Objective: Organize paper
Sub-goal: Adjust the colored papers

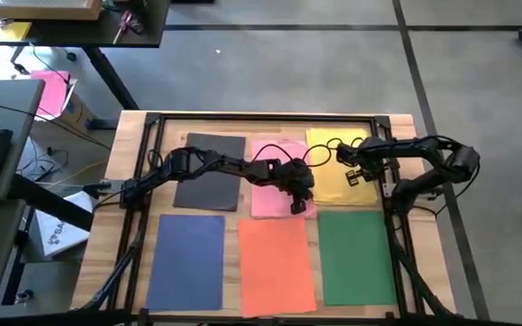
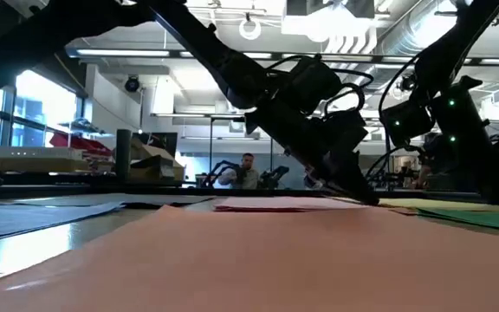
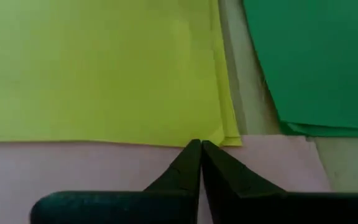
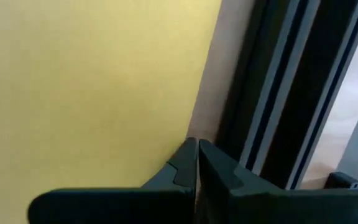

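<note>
Your six sheets lie in two rows on the wooden surface (image 1: pixel 130 136). The back row runs dark grey sheet (image 1: pixel 211 170), pink sheet (image 1: pixel 275 181), yellow sheet (image 1: pixel 333 172); the front row runs blue sheet (image 1: pixel 187 261), orange sheet (image 1: pixel 276 264), green sheet (image 1: pixel 355 255).

Your left hand (image 1: pixel 299 203) reaches across from the left and sits low at the pink sheet's front right corner, near the gap where pink, yellow and green meet. In its wrist view the fingertips (image 3: pixel 191 155) are pressed together over the pink sheet, just short of the yellow sheet's corner, which shows a second yellow edge beneath it. Nothing is visibly held between them.

Your right hand (image 1: pixel 356 174) hangs over the yellow sheet, its arm bending in from the right side. Its fingers (image 4: pixel 188 158) are also closed together, over the yellow sheet's edge beside the dark frame rail (image 4: pixel 291 93).

In the low view, a person (image 2: pixel 246 173) sits far back in the room.
</note>
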`<state>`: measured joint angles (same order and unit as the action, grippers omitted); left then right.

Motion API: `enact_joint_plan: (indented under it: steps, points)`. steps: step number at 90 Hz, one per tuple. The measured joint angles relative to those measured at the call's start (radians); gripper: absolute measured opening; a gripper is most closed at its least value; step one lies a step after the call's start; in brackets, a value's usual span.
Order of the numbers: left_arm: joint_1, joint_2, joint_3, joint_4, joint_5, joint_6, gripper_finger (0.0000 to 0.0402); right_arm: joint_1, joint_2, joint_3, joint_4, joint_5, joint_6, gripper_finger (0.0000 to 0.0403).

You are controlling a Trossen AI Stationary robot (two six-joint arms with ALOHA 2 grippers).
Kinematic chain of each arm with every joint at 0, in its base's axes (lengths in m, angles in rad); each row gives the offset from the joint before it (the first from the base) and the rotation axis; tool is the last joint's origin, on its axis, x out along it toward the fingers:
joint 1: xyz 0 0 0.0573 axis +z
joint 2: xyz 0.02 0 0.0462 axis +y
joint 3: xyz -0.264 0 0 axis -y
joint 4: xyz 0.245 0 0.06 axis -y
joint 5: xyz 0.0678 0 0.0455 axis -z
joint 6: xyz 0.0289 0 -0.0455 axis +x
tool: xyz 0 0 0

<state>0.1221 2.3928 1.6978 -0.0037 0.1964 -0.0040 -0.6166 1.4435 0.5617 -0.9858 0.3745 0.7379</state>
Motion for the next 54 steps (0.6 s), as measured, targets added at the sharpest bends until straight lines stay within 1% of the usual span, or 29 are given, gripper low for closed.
enact_joint_plan:
  steps: [6, 17, 21, 32, 43, 54]
  points:
    - [0.004, -0.019, 0.000, -0.041, -0.023, 0.008, 0.0000, 0.014, -0.011, 0.000, -0.001, 0.004, -0.004, 0.0000]
    - [0.022, -0.066, 0.001, -0.169, -0.120, 0.033, 0.0000, 0.065, -0.055, 0.000, 0.007, 0.006, -0.012, 0.0000]
    - [0.031, -0.083, 0.001, -0.225, -0.148, 0.035, 0.0000, 0.084, -0.077, 0.000, 0.022, -0.007, -0.012, 0.0000]
    - [0.053, -0.119, 0.001, -0.378, -0.164, 0.025, 0.0000, 0.139, -0.131, -0.005, 0.095, -0.016, -0.017, 0.0000]
    - [0.073, -0.124, -0.038, -0.448, -0.163, 0.003, 0.0000, 0.195, -0.168, -0.050, 0.268, -0.015, -0.016, 0.0000]
    - [0.087, -0.131, -0.102, -0.407, -0.166, -0.013, 0.0000, 0.232, -0.173, -0.122, 0.488, -0.039, -0.014, 0.0000]
